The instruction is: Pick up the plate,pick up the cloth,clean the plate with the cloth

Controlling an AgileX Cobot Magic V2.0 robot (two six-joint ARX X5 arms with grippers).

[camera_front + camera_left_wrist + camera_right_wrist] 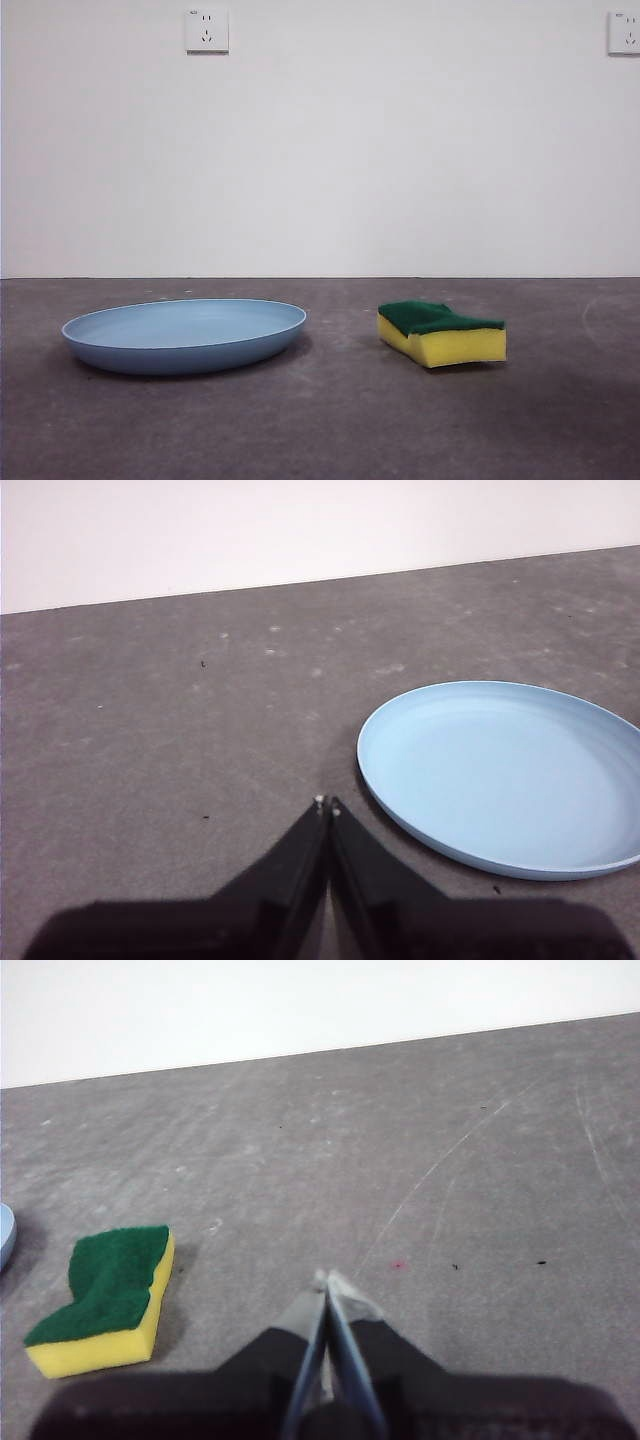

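Light-blue plastic plate [185, 334]: round, shallow, smooth upturned rim, lying flat on the grey table [330, 430] at lower left of the front view, empty and untouched. Cloth [441, 333]: in fact a yellow sponge block with a dark green scouring layer uppermost and wavy sides, resting at lower right of centre in the front view, apart from the plate with bare table between them. Left gripper [326, 804]: jaws pressed together with no gap, holding nothing, tips just beside the plate's near rim in the left wrist view. Right gripper [326, 1280]: jaws likewise closed and empty; the sponge sits at lower left of the right wrist view, off to one side of the tips. Neither arm appears in the front view. Two wall sockets, upper left [206, 30] and upper right [624, 32] of the front view. Risks, as judged: both sets of jaws must spread before any grasp, or they will merely push the items; the plate's low, smooth rim may slip or tilt when pinched; the soft sponge may skid aside if approached off-centre.
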